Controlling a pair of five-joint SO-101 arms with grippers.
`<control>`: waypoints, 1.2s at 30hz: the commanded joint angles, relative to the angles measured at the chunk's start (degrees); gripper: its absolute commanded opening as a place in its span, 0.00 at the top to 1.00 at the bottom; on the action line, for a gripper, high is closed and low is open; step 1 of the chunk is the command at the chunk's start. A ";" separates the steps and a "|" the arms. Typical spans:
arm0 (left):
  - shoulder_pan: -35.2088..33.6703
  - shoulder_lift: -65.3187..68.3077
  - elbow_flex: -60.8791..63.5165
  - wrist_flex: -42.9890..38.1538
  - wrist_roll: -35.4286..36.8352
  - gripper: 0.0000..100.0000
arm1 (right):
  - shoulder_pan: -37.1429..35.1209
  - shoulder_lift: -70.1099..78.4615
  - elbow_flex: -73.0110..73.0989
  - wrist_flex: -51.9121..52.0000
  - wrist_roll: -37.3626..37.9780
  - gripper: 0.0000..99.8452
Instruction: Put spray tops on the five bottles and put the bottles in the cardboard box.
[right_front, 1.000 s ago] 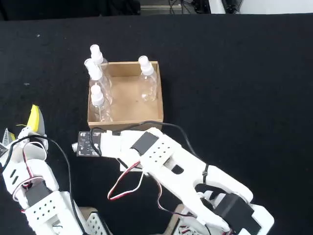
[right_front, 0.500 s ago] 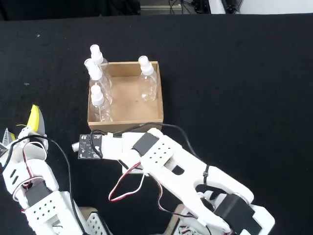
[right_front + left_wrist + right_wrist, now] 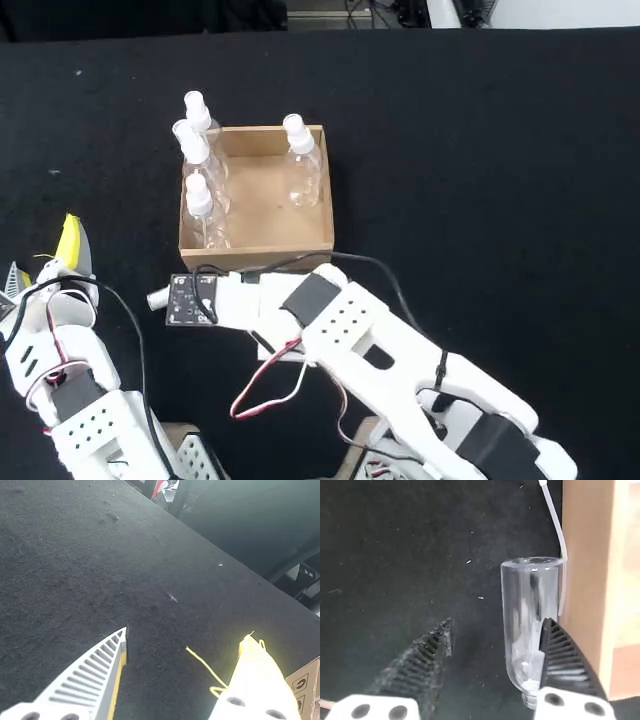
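One clear bottle [image 3: 527,610] lies on its side between the parted right jaws, close against one jaw and apart from the other. Its flat base points away from them, and nothing is gripped. Just outside that jaw runs the box [image 3: 585,580] wall, with a thin white tube [image 3: 559,555] lying along it. Farther on, four capped bottles [image 3: 200,205] stand upright inside the box; three line one wall and the fourth stands in a far corner. Off to the side, the left jaws also stand open and empty above the black tabletop [image 3: 100,555], with a box corner showing beyond one tip.
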 commanded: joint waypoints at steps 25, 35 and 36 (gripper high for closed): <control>-0.22 -0.97 0.92 -1.41 0.53 0.76 | 4.22 10.86 -2.42 -9.32 0.09 0.70; -0.22 -0.97 0.92 -1.41 0.53 0.76 | 3.69 10.42 0.84 -7.12 0.09 0.70; -0.22 -0.97 0.92 -1.41 0.53 0.76 | 3.43 10.42 0.84 -6.07 0.00 0.70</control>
